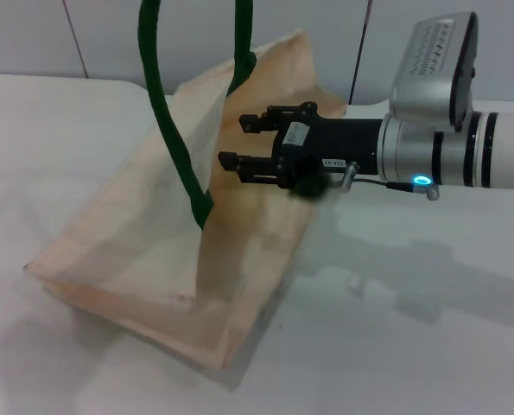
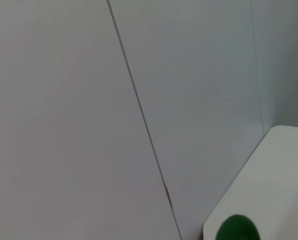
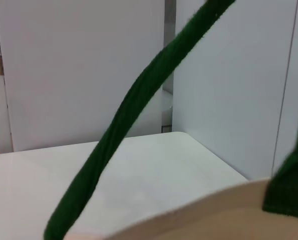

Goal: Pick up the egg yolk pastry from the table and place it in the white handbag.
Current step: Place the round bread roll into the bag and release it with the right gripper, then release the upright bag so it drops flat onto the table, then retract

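Reaching in from the right edge of the white table (image 1: 429, 294): right gripper (image 1: 239, 141), black, fingers apart with nothing between them, tips just over the open mouth of the white handbag (image 1: 153, 251). Fingers point toward the left side, one above the other in the head view. Blue ring light lit on the right arm's wrist housing.

Handbag standing tilted near the middle of the table, mouth held open, base corner toward the near edge. White fabric, slightly see-through. Dark green handles (image 1: 174, 147) drawn straight up and out past the top of the head view; what holds them up not visible.

Egg yolk pastry: not visible anywhere on the table or between the fingers; cannot tell whether inside the bag.

Left gripper: not seen in any view. Left wrist view shows only grey wall panels, a rounded table corner, and a green handle end (image 2: 237, 228) at the lower border.

Right wrist view: green handle (image 3: 133, 120) crossing diagonally close to the lens, bag rim (image 3: 214, 212) just below, bare table and wall panels beyond.
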Motion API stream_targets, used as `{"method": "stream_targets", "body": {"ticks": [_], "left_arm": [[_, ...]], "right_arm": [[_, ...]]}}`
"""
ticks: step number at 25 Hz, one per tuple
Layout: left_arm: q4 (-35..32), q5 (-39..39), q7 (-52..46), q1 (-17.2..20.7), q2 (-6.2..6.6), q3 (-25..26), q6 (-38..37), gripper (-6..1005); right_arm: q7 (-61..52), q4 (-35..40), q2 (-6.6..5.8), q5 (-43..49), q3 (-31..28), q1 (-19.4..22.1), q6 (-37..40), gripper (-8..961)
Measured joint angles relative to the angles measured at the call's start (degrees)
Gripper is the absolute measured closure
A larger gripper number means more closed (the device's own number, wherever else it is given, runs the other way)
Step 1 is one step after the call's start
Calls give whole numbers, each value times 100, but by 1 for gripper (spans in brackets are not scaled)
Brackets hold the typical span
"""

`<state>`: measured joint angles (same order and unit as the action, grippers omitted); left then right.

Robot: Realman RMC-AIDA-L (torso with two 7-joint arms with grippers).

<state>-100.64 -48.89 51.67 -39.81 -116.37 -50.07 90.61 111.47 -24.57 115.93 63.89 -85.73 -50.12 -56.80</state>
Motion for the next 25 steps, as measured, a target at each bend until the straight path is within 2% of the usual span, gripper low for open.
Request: {"method": "stream_targets", "body": {"ticks": [3,8,14,16,22,25], "left_arm": [[0,3,0,0,0,-2,0,878],[0,15,0,0,0,17,0,857],[0,78,0,21,0,39,0,825],[0,122,2,35,0,43,-1,814],[56,433,-1,91,0,40,-60,782],[62,439,-1,103,0,53,-63,766]], "right_arm": [[-11,-6,-1,0,-4,0,-12,348],[-25,4,-8,0,-17,5,-28,231],[-67,8,-11,0,-57,61,-43,150],[-172,10,-35,1,-61,99,-39,151],[-481,-30,-344,32,-376,474,-106,153],[-494,-56,-435,39,-693,660,-298,153]]}}
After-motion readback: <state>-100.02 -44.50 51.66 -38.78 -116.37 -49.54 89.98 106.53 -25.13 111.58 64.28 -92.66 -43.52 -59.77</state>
